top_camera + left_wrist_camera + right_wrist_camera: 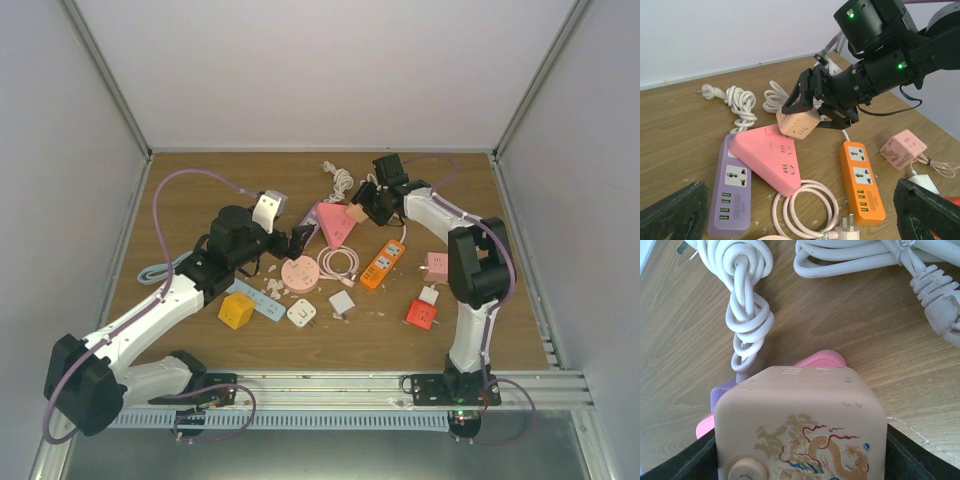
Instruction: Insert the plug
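From above, my right end effector (pixel 362 207) is gripping the beige cube plug (pixel 354 213) at the far corner of the pink triangular strip (pixel 335 225), which is lying partly on a purple strip. My left end effector (pixel 300 241) is hanging just beside the strip's opposite edge, holding nothing.

In the left wrist view, my left fingers are spreading wide at both lower corners with nothing between them. The cube is sitting clamped between the right fingers, tilted slightly, over the strip's far edge. I cannot tell whether it is touching. A purple strip (pixel 732 195) is lying partly under the pink one, and an orange strip (pixel 862 180) is lying apart on its other side.

In the right wrist view the cube is filling the lower frame, and only two parts of the pink strip and a bit of the purple one are peeking out beyond it. The prongs are hidden.

I judge that I am lining up for insertion. To do it well, I should level the cube, centre it over a socket on the strip's face, and press straight down. My free left end effector could steady the strip against sliding.
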Available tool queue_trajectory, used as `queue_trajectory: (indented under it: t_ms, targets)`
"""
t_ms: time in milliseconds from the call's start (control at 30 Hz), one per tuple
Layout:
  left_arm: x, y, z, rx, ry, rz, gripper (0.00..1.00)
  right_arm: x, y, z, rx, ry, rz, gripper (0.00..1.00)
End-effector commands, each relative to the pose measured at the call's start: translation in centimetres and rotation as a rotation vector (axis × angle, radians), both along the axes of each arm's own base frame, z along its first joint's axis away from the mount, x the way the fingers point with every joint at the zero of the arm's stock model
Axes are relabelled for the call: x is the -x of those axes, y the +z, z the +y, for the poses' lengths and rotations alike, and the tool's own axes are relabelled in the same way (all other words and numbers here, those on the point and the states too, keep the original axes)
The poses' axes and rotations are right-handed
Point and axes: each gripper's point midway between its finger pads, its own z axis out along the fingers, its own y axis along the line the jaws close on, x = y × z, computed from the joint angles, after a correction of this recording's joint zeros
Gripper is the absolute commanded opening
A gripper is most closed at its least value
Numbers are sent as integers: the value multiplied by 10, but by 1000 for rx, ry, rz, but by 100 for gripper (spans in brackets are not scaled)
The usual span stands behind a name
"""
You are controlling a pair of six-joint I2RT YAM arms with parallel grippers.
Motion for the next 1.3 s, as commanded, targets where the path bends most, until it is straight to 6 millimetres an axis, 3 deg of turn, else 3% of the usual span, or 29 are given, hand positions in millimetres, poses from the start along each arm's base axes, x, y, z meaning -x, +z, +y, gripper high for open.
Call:
queue_trajectory:
  t_ms: [0, 233, 533, 767, 900, 1267]
  targets:
    - [-5, 1, 3, 1, 25, -11, 99, -8, -2, 0, 16, -12, -15, 46]
    - [-6, 0, 4, -2, 31, -9, 99, -3, -11, -3, 32, -31, 25, 46]
    - [-7, -2, 4, -9, 35, -4, 99, 9, -17, 8, 28, 2, 116, 49]
    - [-10, 1, 4, -7, 40, -10, 99, 10, -11, 15, 10, 35, 110, 53]
    - [-9, -7, 4, -25, 39, 22, 99, 9, -12, 15, 12, 18, 117, 52]
    - [-13, -15, 5, -45, 52, 44, 99, 20, -55, 8, 162, -37, 193, 46]
